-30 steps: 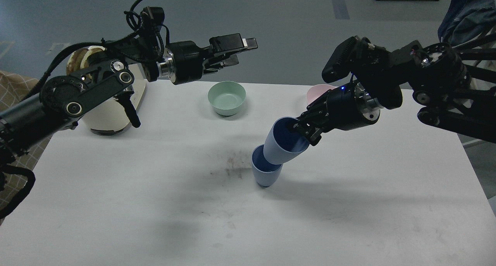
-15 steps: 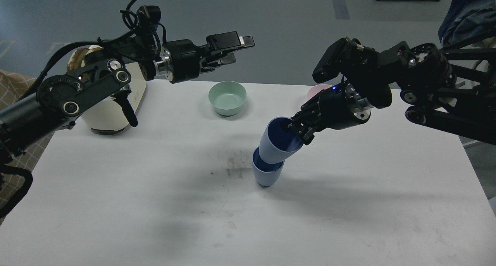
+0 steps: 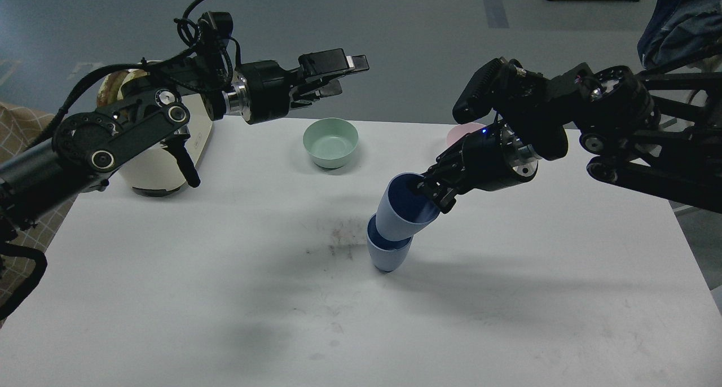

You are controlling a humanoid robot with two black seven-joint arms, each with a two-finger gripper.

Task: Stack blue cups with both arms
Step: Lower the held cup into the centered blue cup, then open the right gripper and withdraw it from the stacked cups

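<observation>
— Two blue cups meet near the table's [image 3: 169,297] middle: our upper cup [image 3: 403,209] sits tilted in the lower cup [image 3: 388,253], its mouth leaning toward our right gripper [image 3: 431,190].

— Fingers clamped on that rim?

— Yes, one inside, one outside. Our left gripper [image 3: 333,77] hangs well apart, above the pale green bowl [image 3: 330,143], fingers slightly parted. We judge the axis needs righting.
</observation>
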